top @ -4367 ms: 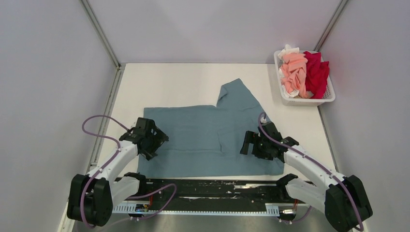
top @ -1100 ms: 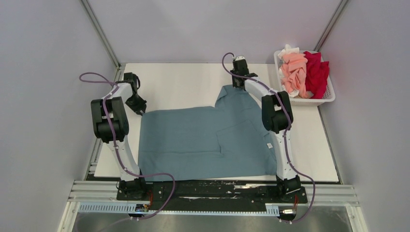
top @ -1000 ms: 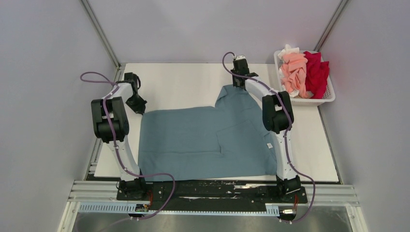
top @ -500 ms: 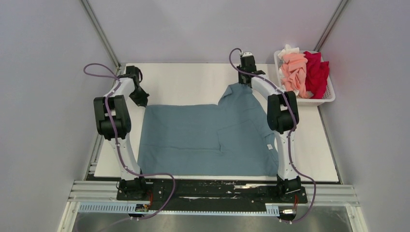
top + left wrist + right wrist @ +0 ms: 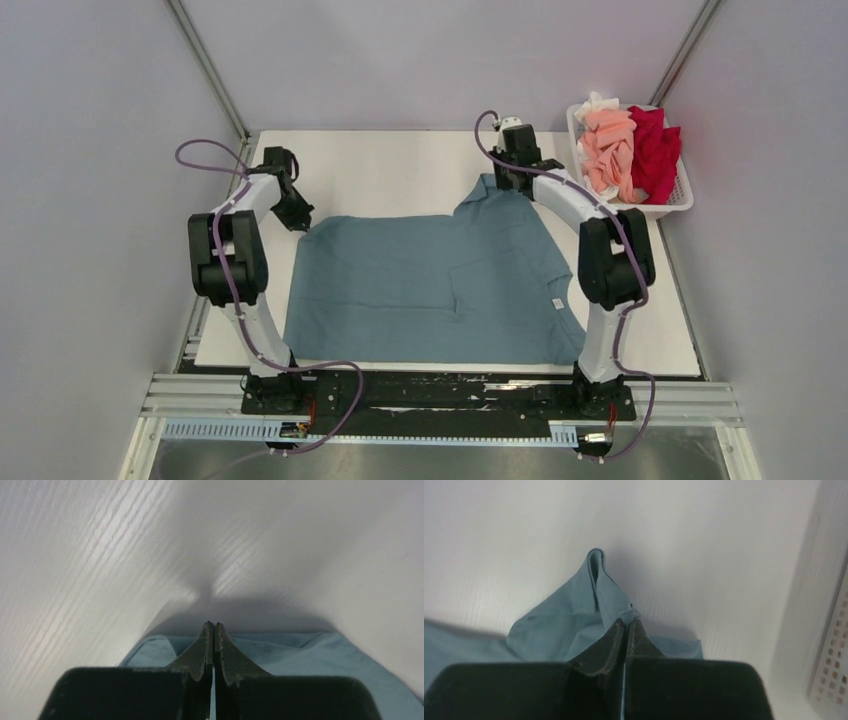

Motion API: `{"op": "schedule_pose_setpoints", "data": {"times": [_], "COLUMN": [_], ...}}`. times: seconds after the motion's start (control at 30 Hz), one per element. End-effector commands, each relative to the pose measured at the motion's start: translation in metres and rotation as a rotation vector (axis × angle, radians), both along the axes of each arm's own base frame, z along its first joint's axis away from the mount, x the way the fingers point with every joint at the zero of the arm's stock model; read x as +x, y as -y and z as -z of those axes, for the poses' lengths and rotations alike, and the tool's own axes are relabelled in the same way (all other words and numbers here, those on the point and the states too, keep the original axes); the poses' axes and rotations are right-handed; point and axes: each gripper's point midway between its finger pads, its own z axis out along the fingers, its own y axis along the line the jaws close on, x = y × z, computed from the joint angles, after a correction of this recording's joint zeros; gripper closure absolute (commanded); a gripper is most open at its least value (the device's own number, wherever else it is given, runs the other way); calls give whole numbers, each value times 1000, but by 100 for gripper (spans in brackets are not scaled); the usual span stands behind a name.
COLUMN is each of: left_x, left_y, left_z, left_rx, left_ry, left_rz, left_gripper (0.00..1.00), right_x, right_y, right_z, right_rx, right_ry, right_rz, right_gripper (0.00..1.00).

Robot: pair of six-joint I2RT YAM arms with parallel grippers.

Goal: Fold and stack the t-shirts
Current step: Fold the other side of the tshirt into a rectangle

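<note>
A dusty blue-grey t-shirt point(image 5: 430, 285) lies spread flat on the white table point(image 5: 380, 170), with one part rising toward the far right. My left gripper point(image 5: 297, 222) is shut on its far left corner; in the left wrist view the fingers point(image 5: 213, 626) press together over blue cloth point(image 5: 310, 655). The right gripper point(image 5: 503, 183) is shut on the far right tip, and a bit of cloth point(image 5: 596, 575) pokes past its closed tips point(image 5: 626, 622). More t-shirts, salmon pink point(image 5: 607, 145), crimson red point(image 5: 655, 150) and white point(image 5: 598, 102), sit bunched in the basket.
The white slatted basket point(image 5: 682, 201) stands at the table's far right corner, and its wall point(image 5: 834, 665) shows at the right edge of the right wrist view. A small white tag point(image 5: 560, 301) lies on the shirt near the right arm. Grey walls enclose the table.
Both arms left the near edge and went to the shirt's far edge. In the last second both grippers shifted slightly right, drawing the far corners with them.
</note>
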Motion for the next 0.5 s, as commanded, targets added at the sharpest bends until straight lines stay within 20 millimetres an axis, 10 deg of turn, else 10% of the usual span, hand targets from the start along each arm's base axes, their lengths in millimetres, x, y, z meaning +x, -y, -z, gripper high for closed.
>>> {"op": "schedule_pose_setpoints", "data": {"times": [0.0,0.47], "left_x": [-6,-120], "left_y": [9,-1], "left_z": [-47,-58], "left_rx": [4,65], "left_ry": [147,209], "left_rz": [4,-133], "left_gripper": [100,100], "right_x": [-38,-195], "right_y": [-15,15], "right_z": [-54,-77], "right_rx": [0,-14], "right_ry": [104,93], "right_rz": [-48,54], "right_gripper": [100,100]}}
